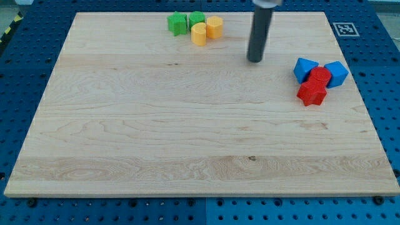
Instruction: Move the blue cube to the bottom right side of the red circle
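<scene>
My tip rests on the board in the upper middle, to the left of a cluster at the view's right. In that cluster a red circle sits between two blue blocks: one blue block touches its left side, and a blue cube touches its right side. A red star-shaped block lies just below the red circle. My tip is about 70 pixels left of the nearest blue block and touches no block.
At the view's top, two green blocks and two yellow cylinders stand close together on the wooden board. A fiducial marker sits off the board's top right corner.
</scene>
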Motion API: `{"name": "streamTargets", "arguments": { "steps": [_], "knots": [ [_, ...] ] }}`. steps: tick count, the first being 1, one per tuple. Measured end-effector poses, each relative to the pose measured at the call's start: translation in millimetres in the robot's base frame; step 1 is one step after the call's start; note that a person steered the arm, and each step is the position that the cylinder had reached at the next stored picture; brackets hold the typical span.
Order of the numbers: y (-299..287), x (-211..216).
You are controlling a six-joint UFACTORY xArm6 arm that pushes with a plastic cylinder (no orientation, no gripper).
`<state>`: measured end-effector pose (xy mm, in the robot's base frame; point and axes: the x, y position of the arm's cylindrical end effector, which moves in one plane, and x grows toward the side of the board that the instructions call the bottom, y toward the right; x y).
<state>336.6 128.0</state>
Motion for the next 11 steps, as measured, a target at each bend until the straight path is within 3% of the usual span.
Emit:
{"name": "streamTargets", "arguments": {
  "steps": [2,5,6,8,11],
  "knots": [
    [114.1,-15.4],
    [122.0,53.3],
    [152.0,65.0],
    [195.7,66.0],
    [177.5,76.3]
  ]
}}
